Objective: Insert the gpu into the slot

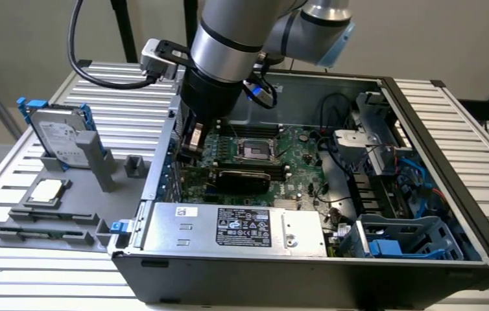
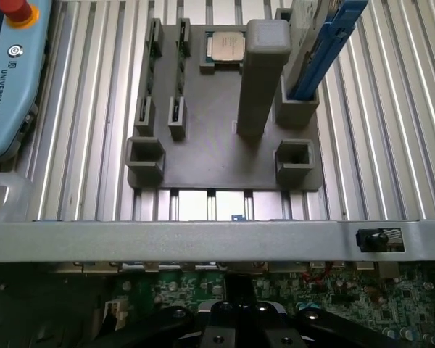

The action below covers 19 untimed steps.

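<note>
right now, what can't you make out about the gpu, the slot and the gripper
- Slot: in the exterior view the gpu lies over that part of the motherboard, so no blue strip shows, and whether the card is fully seated cannot be judged.
- Gripper: in the wrist view its lower part is cut off by the picture's edge; in the exterior view it shows below the arm.
- Gpu in the wrist view: not identifiable.

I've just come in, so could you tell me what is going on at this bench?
A robot arm is reaching down into an open computer case, over the green motherboard. Its gripper is shut and sits low above the board near the case's side wall. A black card, the gpu, lies across the board beside the silver power supply. A grey fixture outside the case holds a hard drive and a processor chip.
</note>
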Motion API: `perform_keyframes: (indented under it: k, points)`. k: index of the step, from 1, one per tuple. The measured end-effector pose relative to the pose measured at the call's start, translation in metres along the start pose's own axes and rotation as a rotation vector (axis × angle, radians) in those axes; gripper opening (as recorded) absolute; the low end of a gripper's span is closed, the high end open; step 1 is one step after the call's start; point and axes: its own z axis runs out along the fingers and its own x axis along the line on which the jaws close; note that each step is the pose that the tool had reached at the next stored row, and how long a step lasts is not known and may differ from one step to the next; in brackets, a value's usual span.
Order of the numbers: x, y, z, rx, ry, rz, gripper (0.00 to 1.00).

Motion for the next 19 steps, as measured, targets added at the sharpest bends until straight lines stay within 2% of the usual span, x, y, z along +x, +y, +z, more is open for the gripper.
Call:
perform_keyframes:
  k: [6, 19]
  points:
    - [-0.0001, 0.0015, -0.0040, -0.0023, -0.0033, 0.011, 0.11]
    - [-0.0007, 0.0033, -0.0037, -0.0026, -0.0102, 0.031, 0.11]
